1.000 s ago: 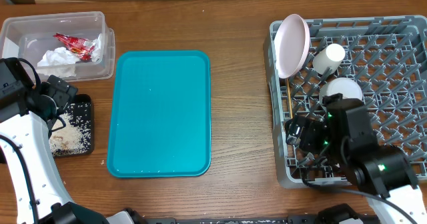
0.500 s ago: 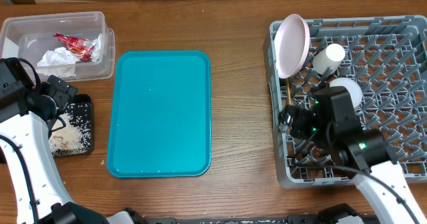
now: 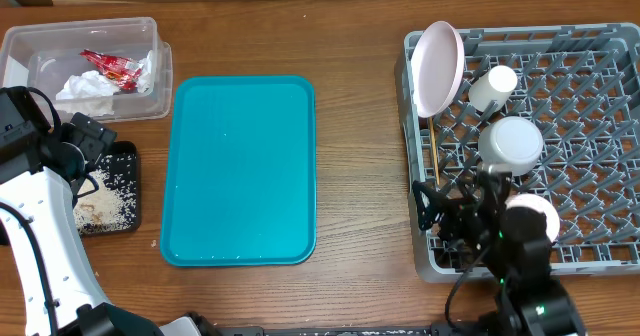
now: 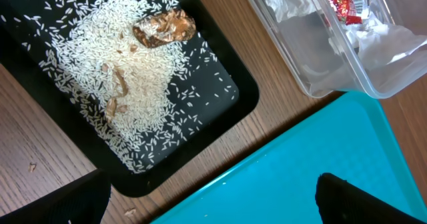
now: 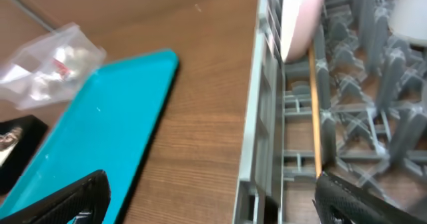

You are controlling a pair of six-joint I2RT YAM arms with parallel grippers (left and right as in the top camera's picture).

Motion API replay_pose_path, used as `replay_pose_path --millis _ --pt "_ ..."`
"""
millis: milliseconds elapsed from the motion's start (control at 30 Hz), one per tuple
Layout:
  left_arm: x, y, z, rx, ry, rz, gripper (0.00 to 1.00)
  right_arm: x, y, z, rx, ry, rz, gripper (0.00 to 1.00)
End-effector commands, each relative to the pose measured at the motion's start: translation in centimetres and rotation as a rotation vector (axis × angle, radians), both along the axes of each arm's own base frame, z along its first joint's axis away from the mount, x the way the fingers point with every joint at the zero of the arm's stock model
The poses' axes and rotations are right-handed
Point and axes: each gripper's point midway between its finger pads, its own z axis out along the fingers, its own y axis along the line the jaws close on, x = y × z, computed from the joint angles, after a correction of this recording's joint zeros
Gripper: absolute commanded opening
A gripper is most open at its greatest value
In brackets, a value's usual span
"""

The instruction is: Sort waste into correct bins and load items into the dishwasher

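The clear tub holds the white napkin and the red wrapper. Rice scraps lie in the black tray. My left gripper hangs open over the gap between that tray and the teal tray, with nothing in it. In the grey dish rack stand the pink plate, the white cup and the upturned bowl. The chopstick lies along its left side. My right gripper is open and empty over the rack's front-left wall.
The teal tray fills the middle of the wooden table. My left arm covers part of the black tray. The right arm stands over the rack's front-left corner.
My right arm has swung over the rack and drawn back to its front-left corner, uncovering the bowl. The left arm has not moved.
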Motion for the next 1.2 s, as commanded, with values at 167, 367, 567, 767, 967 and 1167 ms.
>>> replay_pose_path --millis 167,367,567,767,967,1167 --pt "0.2 0.0 0.2 -0.003 -0.01 0.006 1.0 -0.7 -1.7 1.9 0.016 -0.236 -0.031 1.0" --pt "0.2 0.0 0.2 -0.003 -0.01 0.006 1.0 -0.7 -3.0 3.4 0.018 -0.339 -0.095 1.0" --pt "0.2 0.0 0.2 -0.003 -0.01 0.006 1.0 -0.3 -4.6 4.3 0.017 -0.415 -0.163 1.0" --pt "0.2 0.0 0.2 -0.003 -0.01 0.006 1.0 -0.7 -5.4 4.2 0.018 -0.481 -0.187 1.0" --pt "0.2 0.0 0.2 -0.003 -0.01 0.006 1.0 -0.3 -6.9 3.0 -0.002 -0.465 -0.244 1.0" --pt "0.2 0.0 0.2 -0.003 -0.01 0.006 1.0 0.0 -9.6 2.1 -0.036 -0.426 -0.399 1.0"
